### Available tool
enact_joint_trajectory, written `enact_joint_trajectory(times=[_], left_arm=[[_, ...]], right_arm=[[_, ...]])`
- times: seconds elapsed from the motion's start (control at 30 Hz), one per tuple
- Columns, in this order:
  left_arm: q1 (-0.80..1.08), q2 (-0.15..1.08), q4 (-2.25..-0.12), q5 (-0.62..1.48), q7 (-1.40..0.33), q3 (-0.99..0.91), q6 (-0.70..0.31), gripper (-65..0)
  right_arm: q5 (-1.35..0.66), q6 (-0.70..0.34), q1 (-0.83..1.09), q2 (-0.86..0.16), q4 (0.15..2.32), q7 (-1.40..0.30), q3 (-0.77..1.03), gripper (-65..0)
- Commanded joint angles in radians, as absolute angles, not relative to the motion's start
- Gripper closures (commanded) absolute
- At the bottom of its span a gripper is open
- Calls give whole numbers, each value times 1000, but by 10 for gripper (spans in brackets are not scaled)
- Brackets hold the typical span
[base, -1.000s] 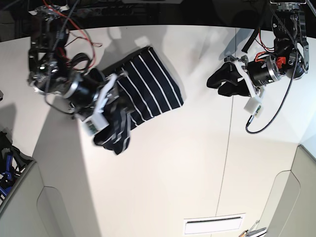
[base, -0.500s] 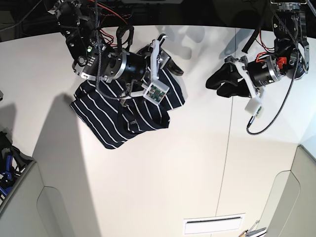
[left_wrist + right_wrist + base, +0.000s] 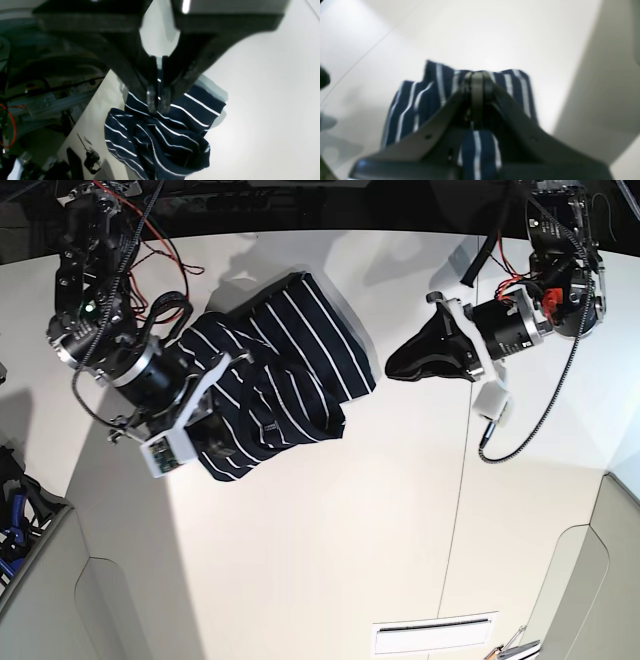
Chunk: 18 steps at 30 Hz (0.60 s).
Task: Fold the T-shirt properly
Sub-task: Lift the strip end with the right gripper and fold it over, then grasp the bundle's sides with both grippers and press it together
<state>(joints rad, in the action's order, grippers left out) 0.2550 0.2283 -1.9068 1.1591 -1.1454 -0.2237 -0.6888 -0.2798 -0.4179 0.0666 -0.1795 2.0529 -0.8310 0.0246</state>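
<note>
At the right pincer [image 3: 477, 82]: fingers pressed together, tip against tip, in its own blurred wrist view.
Between its fingers: a band of striped cloth shows low down near the finger roots; whether the tips themselves nip any cloth cannot be told.
Beyond its tips: the T-shirt [image 3: 290, 360], navy with thin white stripes, lying rumpled on the pale table [image 3: 330, 530].
Right pincer in the overhead view: well above the shirt's 8 o'clock edge, where the cloth is bunched into folds.
Left pincer [image 3: 158, 100]: fingers pressed together with only a hairline slit between them, nothing seen held.
Left pincer's place: at 3 o'clock of the shirt in the overhead view, near its edge and apart from it, the closed tips pointing toward 9 o'clock.
Shirt's place: on the table at about 10 o'clock from the table's middle.
Shirt's shape: the part toward 1 o'clock lies fairly flat, stripes running evenly; the part toward 7 o'clock is heaped and creased, one layer over another.
Table seam [image 3: 460, 480]: a thin line running from 12 to 6 o'clock, well apart from the shirt.
Vent plate [image 3: 435, 637]: a white slotted strip at the table's 6 o'clock edge.
Wires [image 3: 150, 230]: red and black, looping off the right arm at 11 o'clock.
</note>
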Motion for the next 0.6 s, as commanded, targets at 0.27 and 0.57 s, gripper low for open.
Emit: enact_joint_trajectory(times=[0.27,0.57], left_arm=[[250,146,-1913,982,-1092,-90,-698,-15],[249,144,-1765,763,-907,79,-698,-15]], right_arm=[[-295,-447,-125,-187,1807,-751,52,0],[-381,-560,-356,-187,1394,-744,52,0]])
